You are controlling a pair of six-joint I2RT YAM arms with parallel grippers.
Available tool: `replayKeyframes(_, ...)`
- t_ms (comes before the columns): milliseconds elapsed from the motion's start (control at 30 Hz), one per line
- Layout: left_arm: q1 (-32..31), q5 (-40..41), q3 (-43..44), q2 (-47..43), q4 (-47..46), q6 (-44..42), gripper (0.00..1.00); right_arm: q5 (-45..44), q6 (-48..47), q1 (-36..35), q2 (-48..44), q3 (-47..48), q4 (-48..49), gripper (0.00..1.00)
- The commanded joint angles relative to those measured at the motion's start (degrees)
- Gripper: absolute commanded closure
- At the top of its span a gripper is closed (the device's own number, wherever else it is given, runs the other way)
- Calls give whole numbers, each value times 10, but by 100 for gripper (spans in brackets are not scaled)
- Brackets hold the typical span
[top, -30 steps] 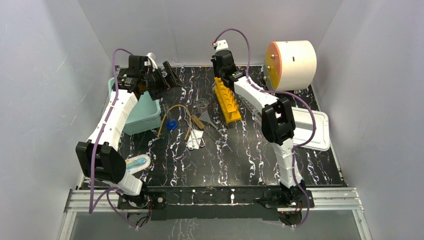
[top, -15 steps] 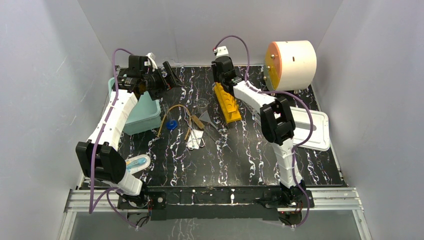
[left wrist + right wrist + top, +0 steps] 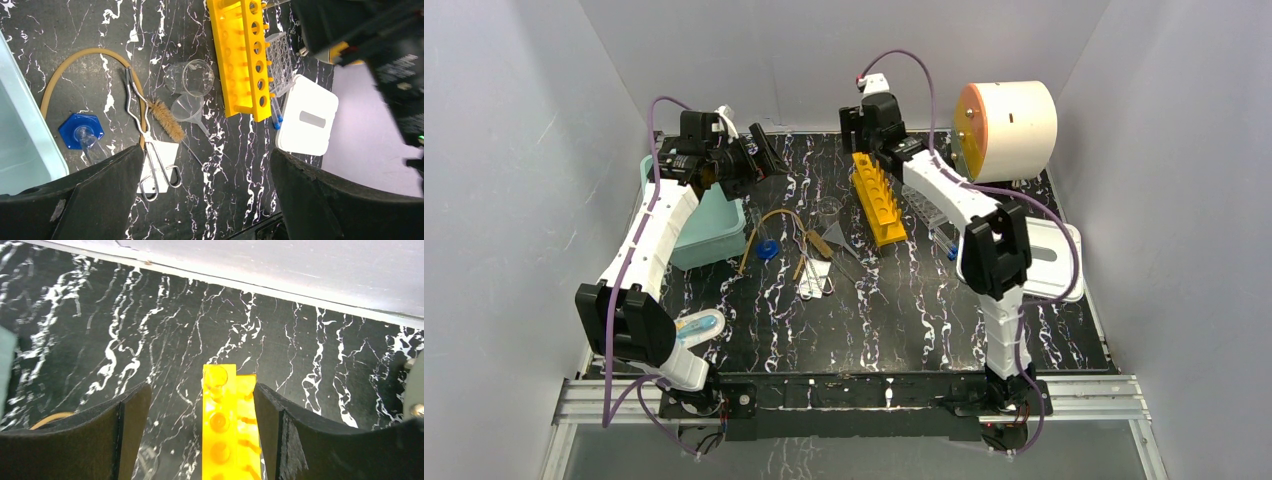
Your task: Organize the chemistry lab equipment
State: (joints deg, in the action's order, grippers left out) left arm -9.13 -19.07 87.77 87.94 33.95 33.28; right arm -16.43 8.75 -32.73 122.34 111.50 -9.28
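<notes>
Right pincer (image 3: 200, 392), jaws wide and empty, above the far end of the yellow rack (image 3: 226, 440) standing on the surface (image 3: 125, 315). Left pincer (image 3: 205, 175), likewise wide, hangs over the beaker (image 3: 195, 77), funnel (image 3: 186, 106) and amber tube (image 3: 70, 60). The clear tube rack (image 3: 280, 60) lies just beside the yellow rack.

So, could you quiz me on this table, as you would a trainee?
1. True or false: the right gripper is clamped on the yellow rack with round holes.
2. Which of these lies nearest the clear funnel? A) clear glass beaker B) blue hexagonal base C) white lid
3. On which side of the robot sits the teal plastic bin?
Key: 1 false, its jaws stand open; 2 A; 3 its left.
</notes>
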Motion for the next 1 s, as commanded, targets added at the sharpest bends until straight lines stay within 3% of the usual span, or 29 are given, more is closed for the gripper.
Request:
replayKeyframes(0, 3, -19, -2, -30, 12, -24, 2, 38, 20, 7, -121, -12, -48, 17)
replayKeyframes(300, -16, -62, 35, -22, 15, -112, 2, -16, 24, 48, -333, -216, -160, 28)
replayKeyframes(567, -77, -70, 73, 9, 8, -116, 2, -36, 72, 98, -442, -394, -218, 60)
replayKeyframes(667, -89, -65, 67, 16, 6, -105, 2, -17, 88, 116, -440, -441, -215, 62)
replayKeyframes(967, -107, -108, 40, 33, -23, -62, 2, 28, 95, 129, -380, -526, -173, 49)
